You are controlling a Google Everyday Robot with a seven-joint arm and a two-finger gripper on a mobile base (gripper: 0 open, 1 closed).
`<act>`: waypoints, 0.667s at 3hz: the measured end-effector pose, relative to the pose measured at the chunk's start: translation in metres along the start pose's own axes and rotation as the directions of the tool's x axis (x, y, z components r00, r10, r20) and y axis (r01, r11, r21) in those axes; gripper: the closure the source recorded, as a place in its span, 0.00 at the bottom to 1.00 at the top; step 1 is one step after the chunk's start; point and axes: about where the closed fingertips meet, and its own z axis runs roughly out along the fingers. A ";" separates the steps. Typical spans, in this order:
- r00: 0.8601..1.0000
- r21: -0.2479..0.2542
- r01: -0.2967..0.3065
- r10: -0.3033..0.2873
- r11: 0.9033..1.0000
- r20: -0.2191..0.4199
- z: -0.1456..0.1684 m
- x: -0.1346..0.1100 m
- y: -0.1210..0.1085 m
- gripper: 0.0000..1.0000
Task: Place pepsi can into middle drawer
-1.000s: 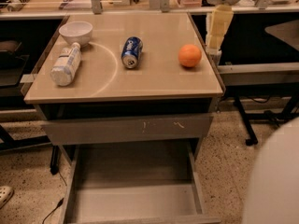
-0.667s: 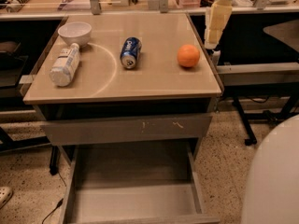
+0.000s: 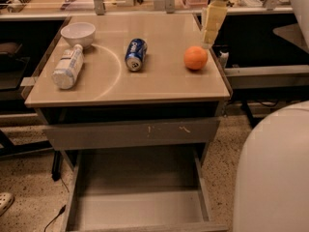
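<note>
Jaws nearer orange point(image 3: 195, 58) (pepsi can point(image 3: 136, 54) well left)

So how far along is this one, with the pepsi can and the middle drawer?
Done: the middle drawer is pulled open, its floor bare. In hand: nothing; the gripper hangs over the tabletop edge, just behind the orange. Left: grasp the pepsi can, lying on its side mid-table, and set it in the drawer.
</note>
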 end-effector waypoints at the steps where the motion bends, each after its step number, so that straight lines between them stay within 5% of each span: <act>1: 0.999 -0.041 0.003 -0.001 0.999 0.042 0.032 -0.023 -0.017 0.00; 2: 0.998 -0.099 -0.005 0.012 0.995 0.066 0.066 -0.044 -0.023 0.00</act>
